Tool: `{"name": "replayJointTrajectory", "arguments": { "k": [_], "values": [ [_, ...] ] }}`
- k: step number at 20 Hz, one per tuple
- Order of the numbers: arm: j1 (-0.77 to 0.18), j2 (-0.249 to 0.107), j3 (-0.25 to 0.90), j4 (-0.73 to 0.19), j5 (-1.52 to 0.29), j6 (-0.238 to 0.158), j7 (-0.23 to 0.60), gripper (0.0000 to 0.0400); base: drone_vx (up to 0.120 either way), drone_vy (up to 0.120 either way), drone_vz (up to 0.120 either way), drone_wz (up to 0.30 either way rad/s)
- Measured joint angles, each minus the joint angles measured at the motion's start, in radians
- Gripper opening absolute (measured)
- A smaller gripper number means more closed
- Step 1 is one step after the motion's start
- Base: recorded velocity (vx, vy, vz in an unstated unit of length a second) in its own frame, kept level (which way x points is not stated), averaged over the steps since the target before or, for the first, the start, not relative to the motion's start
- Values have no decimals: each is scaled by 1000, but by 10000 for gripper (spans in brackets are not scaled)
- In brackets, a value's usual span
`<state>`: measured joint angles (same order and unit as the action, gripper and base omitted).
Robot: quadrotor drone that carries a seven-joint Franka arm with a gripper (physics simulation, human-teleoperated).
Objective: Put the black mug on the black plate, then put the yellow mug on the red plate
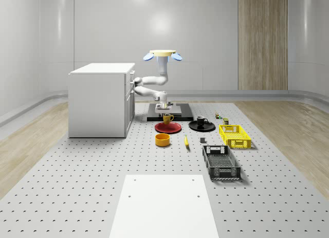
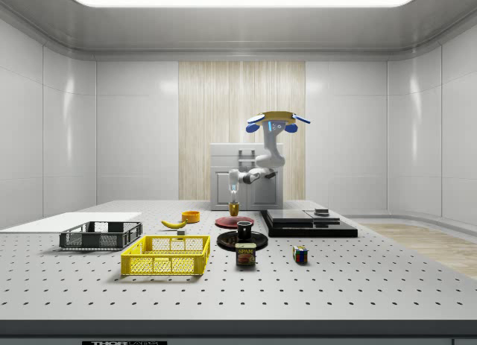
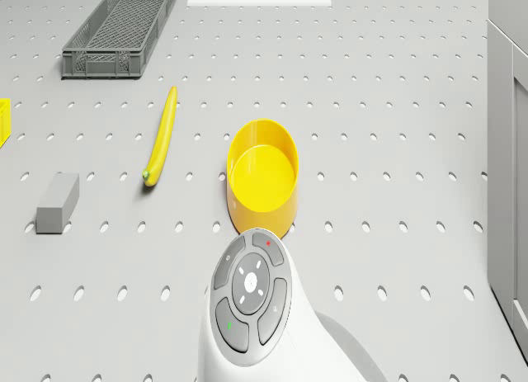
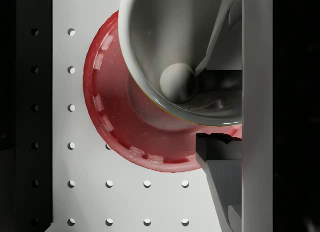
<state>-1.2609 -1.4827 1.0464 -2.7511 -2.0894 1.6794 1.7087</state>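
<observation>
Honestly, the yellow mug (image 1: 167,118) is being held clamped in the gripper (image 1: 165,112) just above the red plate (image 1: 168,127), while the black mug (image 1: 201,121) is already sitting on the black plate (image 1: 202,126). If it's let go off-centre, it could be tipped onto the worktop (image 1: 103,166). The arm is being bent down from the drone (image 1: 162,55), which is hovering beside the cabinet (image 1: 100,99).

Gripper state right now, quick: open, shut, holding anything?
Gripper: shut on the yellow mug, held just above the red plate; the drone hovers behind it.
</observation>
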Motion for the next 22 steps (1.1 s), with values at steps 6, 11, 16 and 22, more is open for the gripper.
{"name": "replayJointTrajectory", "arguments": {
  "k": [6, 11, 16, 22],
  "values": [
    [1, 11, -16, 8, -18, -1, -4, 110, 0, 0, 0, 0],
    [-1, 22, -42, 22, -45, 4, -8, 192, 0, 0, 0, 0],
    [1, 32, -55, 29, -60, 3, -13, 340, 0, 0, 0, 0],
    [6, 42, -61, 30, -69, -4, -18, 387, 0, 0, 0, 0]
  ]
}}
